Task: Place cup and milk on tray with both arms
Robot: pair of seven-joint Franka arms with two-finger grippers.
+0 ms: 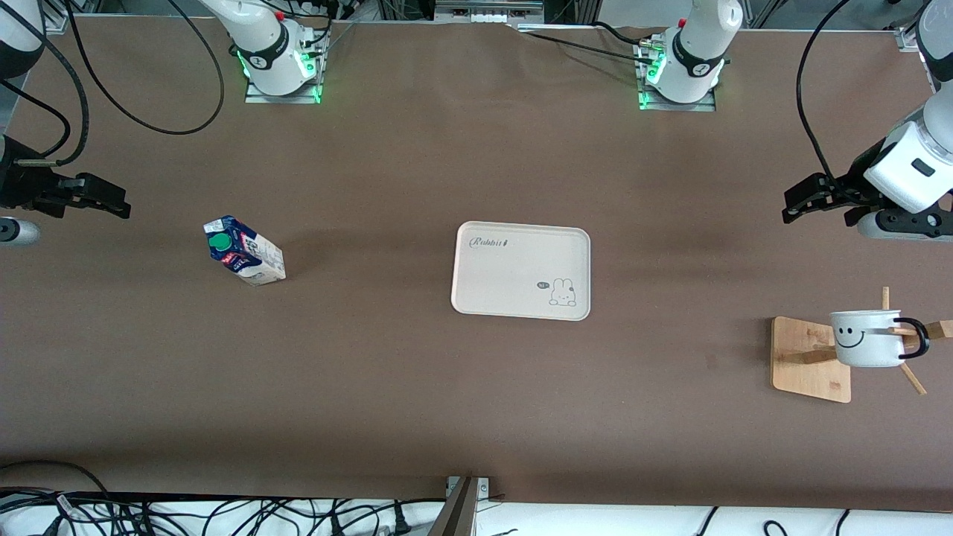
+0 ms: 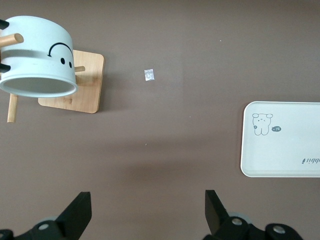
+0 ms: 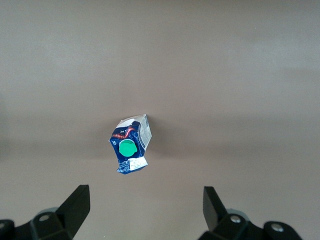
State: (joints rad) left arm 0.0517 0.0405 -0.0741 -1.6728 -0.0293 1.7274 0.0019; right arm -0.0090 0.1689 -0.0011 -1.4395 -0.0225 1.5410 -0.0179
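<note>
The cream tray [image 1: 521,269] lies flat at the table's middle; its end also shows in the left wrist view [image 2: 282,147]. The milk carton [image 1: 243,250] stands toward the right arm's end; in the right wrist view it [image 3: 129,144] shows from above, green cap up. The white smiley cup [image 1: 867,337] hangs on a peg of the wooden rack [image 1: 808,359] toward the left arm's end; it also shows in the left wrist view [image 2: 37,57]. My left gripper [image 1: 797,205] is open and empty, up in the air. My right gripper [image 1: 115,205] is open and empty, up in the air.
The rack's tan base and thin pegs stick out around the cup. A small bit of white scrap [image 2: 149,75] lies on the brown table between rack and tray. Cables run along the table's front edge [image 1: 223,514].
</note>
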